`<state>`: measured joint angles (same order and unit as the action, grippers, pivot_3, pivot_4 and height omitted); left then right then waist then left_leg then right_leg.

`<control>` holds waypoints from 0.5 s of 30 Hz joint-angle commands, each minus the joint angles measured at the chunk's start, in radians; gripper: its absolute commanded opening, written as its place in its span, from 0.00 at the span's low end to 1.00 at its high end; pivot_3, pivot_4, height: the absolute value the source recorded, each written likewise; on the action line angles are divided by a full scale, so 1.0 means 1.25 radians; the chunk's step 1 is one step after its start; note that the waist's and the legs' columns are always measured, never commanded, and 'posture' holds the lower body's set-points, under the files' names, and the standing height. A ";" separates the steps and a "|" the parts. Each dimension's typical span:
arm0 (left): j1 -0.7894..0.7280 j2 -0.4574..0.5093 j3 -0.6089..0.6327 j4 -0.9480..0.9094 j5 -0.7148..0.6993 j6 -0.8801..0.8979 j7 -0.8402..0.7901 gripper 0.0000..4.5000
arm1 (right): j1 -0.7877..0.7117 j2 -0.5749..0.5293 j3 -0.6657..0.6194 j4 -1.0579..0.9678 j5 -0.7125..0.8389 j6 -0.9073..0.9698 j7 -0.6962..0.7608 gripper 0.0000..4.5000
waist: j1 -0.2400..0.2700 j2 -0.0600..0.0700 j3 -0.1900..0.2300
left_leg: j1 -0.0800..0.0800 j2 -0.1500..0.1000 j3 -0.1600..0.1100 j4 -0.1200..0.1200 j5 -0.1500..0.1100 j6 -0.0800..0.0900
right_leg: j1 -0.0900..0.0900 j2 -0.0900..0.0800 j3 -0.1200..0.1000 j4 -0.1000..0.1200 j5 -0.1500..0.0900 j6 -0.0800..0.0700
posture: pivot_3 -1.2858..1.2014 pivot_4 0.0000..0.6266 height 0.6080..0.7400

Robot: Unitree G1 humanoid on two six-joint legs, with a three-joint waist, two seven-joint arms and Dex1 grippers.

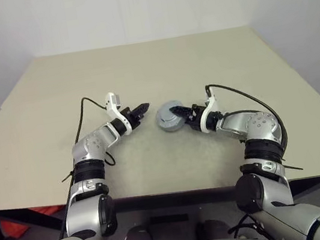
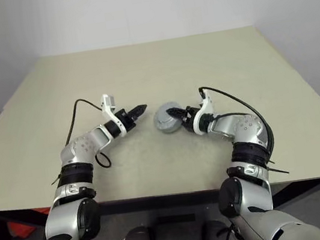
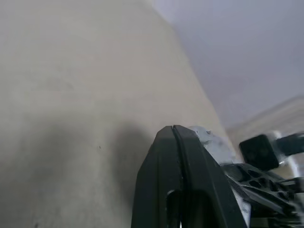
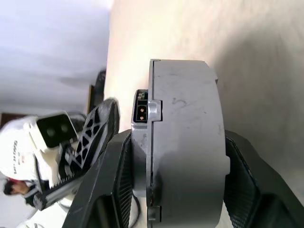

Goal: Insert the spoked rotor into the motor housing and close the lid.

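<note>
Right fingers (image 4: 232, 180) around motor housing (image 4: 183, 142), mid-table (image 1: 139, 68).

My fingers (image 4: 108, 190) looked like matt black plastic, ribbed with a lattice on their inner faces. Between them the motor housing (image 4: 183, 142) was smooth grey metal with a dull, satin finish, faintly scratched, a seam running round its edge. The bench (image 1: 152, 72) was a matt beige surface, smooth and finely speckled. My left fingers (image 3: 178, 185) were the same matt black.
</note>
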<state>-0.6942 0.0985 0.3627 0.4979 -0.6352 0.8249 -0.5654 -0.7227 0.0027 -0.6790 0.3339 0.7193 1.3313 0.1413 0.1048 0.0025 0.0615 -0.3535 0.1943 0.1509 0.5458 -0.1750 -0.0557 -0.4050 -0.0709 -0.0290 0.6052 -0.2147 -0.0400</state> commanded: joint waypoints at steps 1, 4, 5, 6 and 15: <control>0.012 0.000 0.053 -0.060 -0.079 0.024 0.012 0.00 | -0.077 0.006 -0.043 0.015 0.073 -0.045 -0.009 0.47 | -0.001 0.000 0.000 | 0.000 0.000 0.000 0.000 0.000 0.000 | 0.000 0.000 0.000 0.000 0.000 0.000 | 0.52 0.00 1.00; 0.050 -0.008 0.082 -0.115 -0.151 0.056 -0.004 0.09 | -0.115 0.011 -0.040 0.044 0.082 -0.070 -0.016 0.47 | -0.004 0.000 0.000 | 0.000 0.000 0.000 0.000 0.000 0.000 | 0.000 0.000 0.000 0.000 0.000 0.000 | 0.52 0.00 1.00; 0.060 -0.011 0.089 -0.130 -0.172 0.067 -0.004 0.13 | -0.126 0.011 -0.035 0.054 0.083 -0.077 -0.015 0.47 | -0.005 0.000 0.000 | 0.000 0.000 0.000 0.000 0.000 0.000 | 0.000 0.000 0.000 0.000 0.000 0.000 | 0.52 0.00 1.00; 0.068 -0.014 0.095 -0.139 -0.188 0.075 0.000 0.20 | -0.137 0.010 -0.033 0.064 0.085 -0.083 -0.014 0.47 | -0.004 0.000 0.001 | 0.000 0.000 0.000 0.000 0.000 0.000 | -0.001 0.000 0.000 0.000 0.000 0.000 | 0.52 0.00 1.00; 0.080 -0.038 0.135 -0.134 -0.328 0.185 0.049 0.89 | -0.199 -0.001 -0.014 0.098 0.117 -0.086 -0.014 0.47 | 0.000 -0.001 0.001 | -0.003 0.000 -0.001 0.002 0.000 0.000 | -0.001 0.000 -0.002 0.000 0.000 0.000 | 0.52 0.00 1.00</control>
<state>-0.5828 0.0543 0.5263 0.3626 -0.9925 1.0295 -0.5101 -0.9252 0.0059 -0.6985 0.4900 0.7988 1.2256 0.1064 0.1042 0.0008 0.0628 -0.3574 0.1947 0.1497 0.5494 -0.1752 -0.0553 -0.4059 -0.0711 -0.0311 0.6055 -0.2141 -0.0392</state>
